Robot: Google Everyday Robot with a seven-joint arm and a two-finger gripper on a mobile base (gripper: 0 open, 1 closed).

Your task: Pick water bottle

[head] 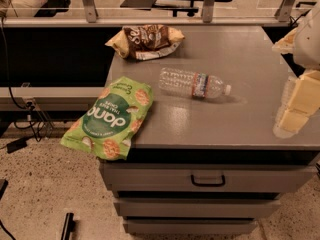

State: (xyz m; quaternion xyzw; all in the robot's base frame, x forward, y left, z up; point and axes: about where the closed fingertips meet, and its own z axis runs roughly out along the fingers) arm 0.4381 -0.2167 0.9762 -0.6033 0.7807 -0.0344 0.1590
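The water bottle (192, 84) is clear and ribbed, with a red-and-blue label band and a white cap. It lies on its side in the middle of the grey cabinet top (225, 124), cap pointing right. My gripper (299, 106) is pale yellow and hangs over the right edge of the top. It is to the right of the bottle and apart from it, holding nothing that I can see. Part of the arm (309, 34) shows above it at the right edge of the view.
A green snack bag (111, 116) lies at the front left corner, overhanging the edge. A brown and yellow chip bag (147, 40) lies at the back left. Drawers with a dark handle (207, 179) are below. A glass partition (150, 4) runs along the back.
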